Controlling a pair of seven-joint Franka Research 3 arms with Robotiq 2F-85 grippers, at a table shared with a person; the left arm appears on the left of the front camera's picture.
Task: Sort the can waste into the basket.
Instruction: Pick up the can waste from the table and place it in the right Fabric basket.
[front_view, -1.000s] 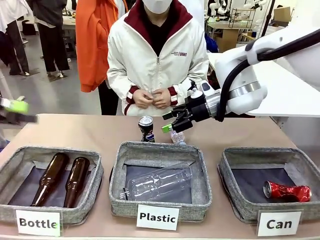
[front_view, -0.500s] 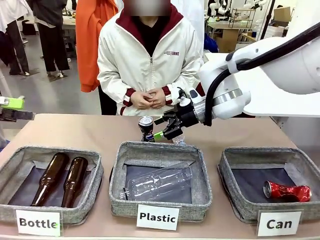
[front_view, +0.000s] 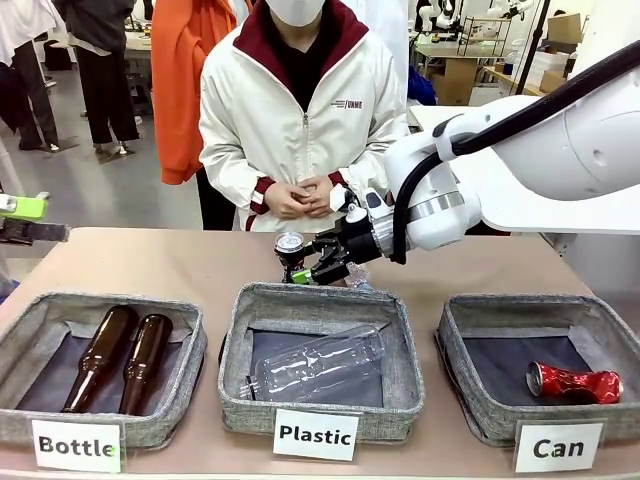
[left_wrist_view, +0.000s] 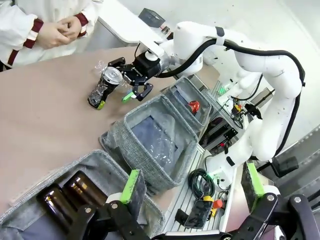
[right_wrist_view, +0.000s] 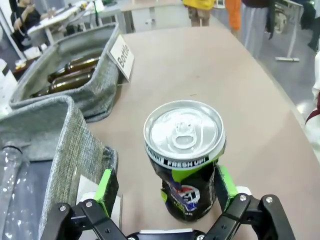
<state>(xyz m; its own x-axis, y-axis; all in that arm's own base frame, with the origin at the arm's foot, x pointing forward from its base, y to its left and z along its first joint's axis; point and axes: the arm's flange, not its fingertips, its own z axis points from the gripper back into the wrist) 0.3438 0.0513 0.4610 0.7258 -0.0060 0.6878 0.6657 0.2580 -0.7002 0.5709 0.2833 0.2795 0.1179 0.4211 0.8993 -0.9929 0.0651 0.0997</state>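
Between open right tool (right_wrist_view: 162, 192) pads: dark can (right_wrist_view: 184, 159).

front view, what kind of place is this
Probably a robotics lab set up for a waste-sorting demo: fabric baskets carded "Bottle", "Plastic" and "Can", a white robot arm, more workbenches behind.

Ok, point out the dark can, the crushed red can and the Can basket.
dark can (right_wrist_view: 184, 131), right wrist view, silver top.
crushed red can (front_view: 575, 383), front view, red side.
Can basket (front_view: 455, 372), front view, left wall.
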